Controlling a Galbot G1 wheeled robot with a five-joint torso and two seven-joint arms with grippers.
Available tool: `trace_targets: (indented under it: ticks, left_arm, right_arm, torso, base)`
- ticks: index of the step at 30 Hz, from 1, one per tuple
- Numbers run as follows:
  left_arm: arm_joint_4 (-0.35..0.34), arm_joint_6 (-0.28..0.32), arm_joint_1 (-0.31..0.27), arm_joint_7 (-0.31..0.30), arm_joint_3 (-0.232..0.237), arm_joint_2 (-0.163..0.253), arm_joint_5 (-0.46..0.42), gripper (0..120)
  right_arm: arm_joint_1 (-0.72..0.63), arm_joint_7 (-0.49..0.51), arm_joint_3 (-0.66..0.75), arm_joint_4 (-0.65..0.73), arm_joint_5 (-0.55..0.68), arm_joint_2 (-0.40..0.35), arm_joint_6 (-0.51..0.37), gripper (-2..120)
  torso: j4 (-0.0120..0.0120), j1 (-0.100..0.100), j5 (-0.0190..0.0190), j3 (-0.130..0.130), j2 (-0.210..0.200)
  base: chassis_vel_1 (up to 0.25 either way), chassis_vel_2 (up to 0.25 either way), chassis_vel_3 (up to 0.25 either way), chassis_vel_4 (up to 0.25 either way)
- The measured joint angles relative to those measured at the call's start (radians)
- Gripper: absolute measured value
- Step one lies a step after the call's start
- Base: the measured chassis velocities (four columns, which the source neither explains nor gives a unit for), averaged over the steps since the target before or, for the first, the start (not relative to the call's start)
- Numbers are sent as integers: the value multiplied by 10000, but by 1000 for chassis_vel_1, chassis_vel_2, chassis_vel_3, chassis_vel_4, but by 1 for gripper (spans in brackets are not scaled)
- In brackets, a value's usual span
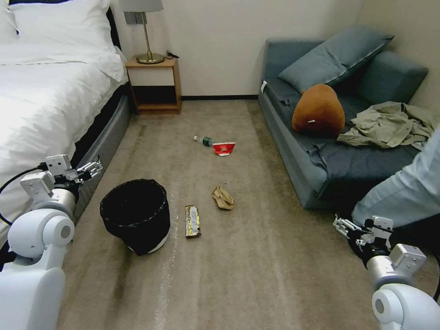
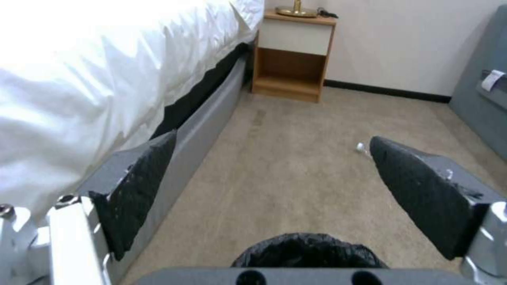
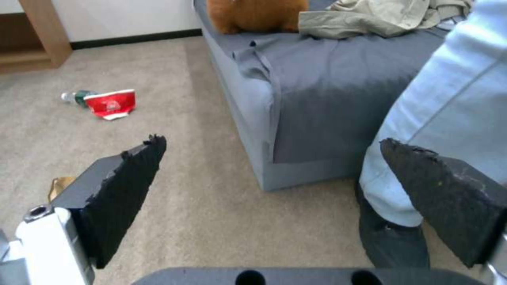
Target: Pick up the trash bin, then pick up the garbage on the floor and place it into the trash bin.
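Observation:
The trash bin [image 1: 135,215], white with a black bag liner, stands on the carpet near the bed; its rim [image 2: 309,249] also shows in the left wrist view. Garbage lies to its right: a gold-brown wrapper [image 1: 193,221], crumpled tan paper [image 1: 223,198] [image 3: 59,184], a red-and-white carton [image 1: 224,148] [image 3: 112,103] and a small clear bottle [image 1: 204,140] [image 3: 77,96]. My left gripper [image 1: 91,170] [image 2: 273,139] hangs open and empty above and left of the bin, beside the bed. At the lower right, my right gripper [image 1: 343,225] [image 3: 273,142] is open and empty, close to the sofa corner.
A white bed [image 1: 50,91] runs along the left and a grey sofa [image 1: 321,156] along the right, carrying an olive garment [image 1: 389,123] and a brown cushion [image 1: 318,110]. A nightstand [image 1: 154,85] stands at the back wall. A person's leg [image 3: 449,118] is right beside my right gripper.

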Motion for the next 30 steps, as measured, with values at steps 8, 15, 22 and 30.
trace_targets:
  ticks: [8, 15, 22, 30]
  left_arm:
    - [75, -38, 28, 22, 4, -37, 159, 97]
    - [391, 204, -139, -149, -34, 88, 139, 96]
    - [1098, 762, -572, -557, 7, 402, -478, 90]
    - [1686, 1804, -1092, -1251, 305, 674, -1827, 73]
  right_arm:
    - [-47, -5, -2, -61, -74, -10, 112, 100]
    - [-60, -11, -11, -120, -155, -20, 191, 100]
    - [-46, -19, -152, -209, -381, 13, 295, 100]
    - [5, -30, -346, -311, -667, 96, 377, 100]
  torso:
    - [0, 0, 3, 0, 0]
    - [0, 1, 3, 0, 0]
    - [0, 0, 2, 0, 0]
    - [-1, 0, 2, 0, 1]
  base:
    - [0, 0, 0, 0]
    - [0, 0, 0, 0]
    - [0, 0, 0, 0]
    - [0, 0, 0, 0]
